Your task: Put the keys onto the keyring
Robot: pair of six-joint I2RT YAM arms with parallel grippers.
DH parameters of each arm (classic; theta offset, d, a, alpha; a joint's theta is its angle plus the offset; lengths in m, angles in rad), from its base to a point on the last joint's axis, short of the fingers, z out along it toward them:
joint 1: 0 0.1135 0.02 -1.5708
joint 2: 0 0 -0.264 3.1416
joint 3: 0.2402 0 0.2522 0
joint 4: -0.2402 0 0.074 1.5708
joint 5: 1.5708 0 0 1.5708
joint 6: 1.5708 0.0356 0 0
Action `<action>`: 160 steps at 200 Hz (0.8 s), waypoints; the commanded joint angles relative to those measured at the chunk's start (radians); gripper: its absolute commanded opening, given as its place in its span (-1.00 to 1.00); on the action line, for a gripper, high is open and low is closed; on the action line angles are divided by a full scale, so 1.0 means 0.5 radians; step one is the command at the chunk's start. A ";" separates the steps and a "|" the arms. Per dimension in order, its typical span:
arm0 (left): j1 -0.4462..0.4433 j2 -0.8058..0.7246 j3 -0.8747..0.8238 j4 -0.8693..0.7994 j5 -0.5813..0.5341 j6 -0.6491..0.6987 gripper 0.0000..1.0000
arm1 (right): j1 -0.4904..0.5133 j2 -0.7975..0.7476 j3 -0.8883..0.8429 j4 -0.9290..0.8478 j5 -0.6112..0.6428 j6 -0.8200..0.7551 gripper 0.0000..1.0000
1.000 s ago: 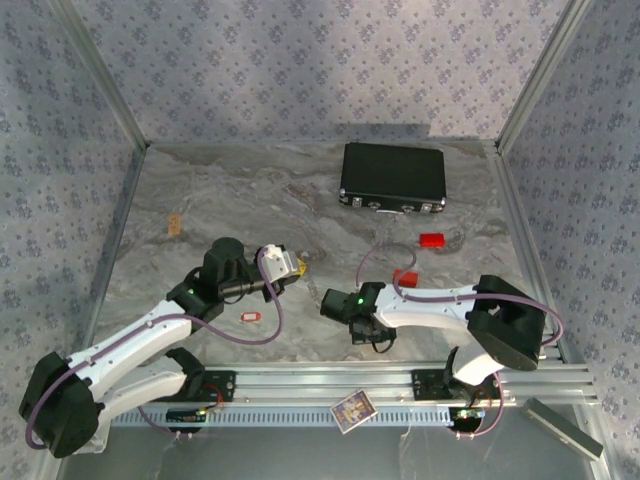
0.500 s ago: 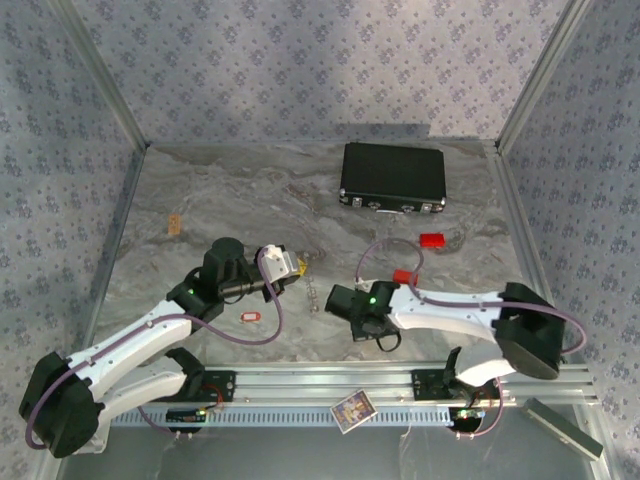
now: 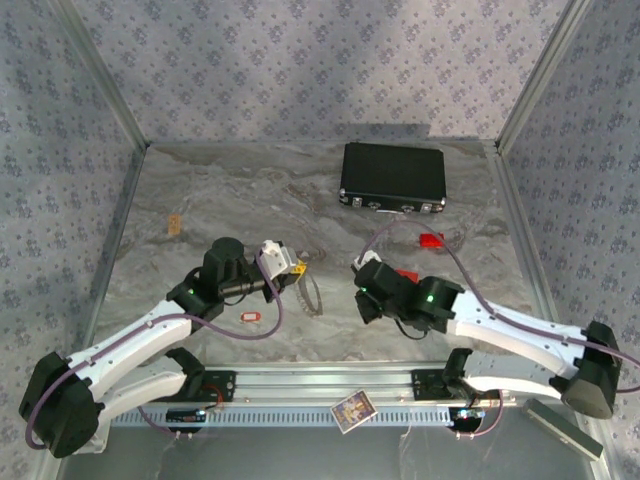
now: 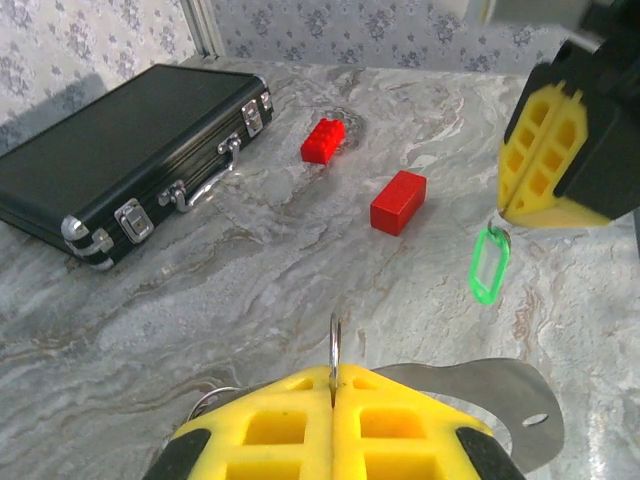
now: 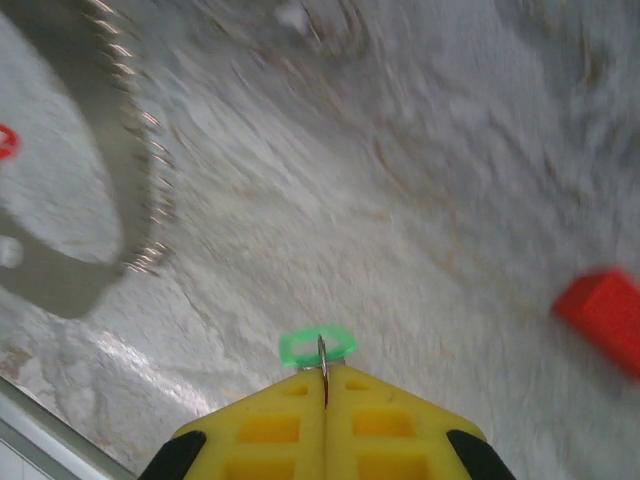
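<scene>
Over the last second the right gripper (image 5: 322, 378) had swung away from the near rail to a spot beside a red block (image 4: 398, 201), its jaws clamped on the green key (image 5: 317, 346). The left gripper (image 4: 334, 378) had hardly moved, jaws pinching the keyring (image 4: 334, 345) well above the table. The red key (image 3: 250, 317) lay near the left arm.

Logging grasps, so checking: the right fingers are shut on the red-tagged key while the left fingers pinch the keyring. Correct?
No: the right fingers are shut on the green-tagged key, as the right wrist view shows; the red-tagged key lies on the table. The left fingers do pinch the keyring.
</scene>
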 commanded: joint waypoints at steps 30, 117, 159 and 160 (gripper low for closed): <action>-0.018 -0.014 0.172 -0.083 0.107 -0.199 -1.00 | -0.079 -0.193 -0.065 0.400 -0.204 -0.769 -1.00; -0.037 -0.009 0.199 -0.160 0.287 -0.249 -1.00 | -0.146 -0.201 -0.026 0.551 -0.551 -1.199 -1.00; -0.055 -0.011 0.200 -0.184 0.307 -0.227 -1.00 | -0.179 -0.130 0.035 0.534 -0.731 -1.283 -1.00; -0.057 -0.012 0.200 -0.186 0.306 -0.225 -1.00 | -0.181 -0.129 0.036 0.531 -0.740 -1.283 -1.00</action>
